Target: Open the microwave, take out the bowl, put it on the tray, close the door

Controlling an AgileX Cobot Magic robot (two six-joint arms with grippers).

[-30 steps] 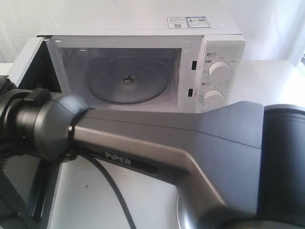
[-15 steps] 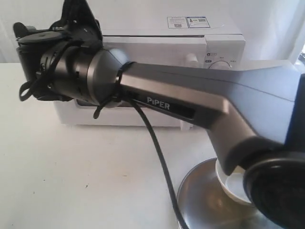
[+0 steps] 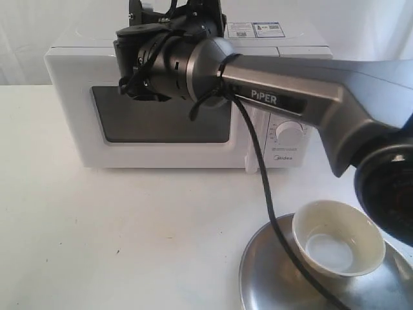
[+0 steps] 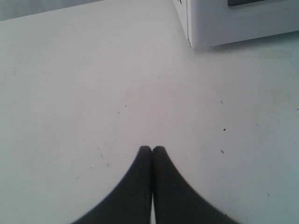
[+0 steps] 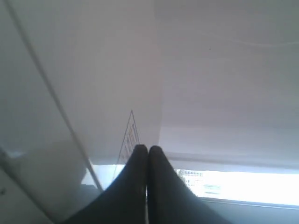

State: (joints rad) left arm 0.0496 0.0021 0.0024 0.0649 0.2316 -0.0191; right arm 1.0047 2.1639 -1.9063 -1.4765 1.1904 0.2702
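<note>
The right tool [image 5: 148, 148], probably above the "Midea" microwave [image 3: 161, 155], and the left tool [image 4: 152, 149] are pressed together; only the exterior view reads the arm [image 3: 277, 97] marking "PiPER".

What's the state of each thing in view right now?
microwave door: closed.
bowl: upright, sitting on the tray.
tray: flat on the table, carrying the bowl.
left claw: shut, holding nothing.
right claw: shut, holding nothing.
</note>
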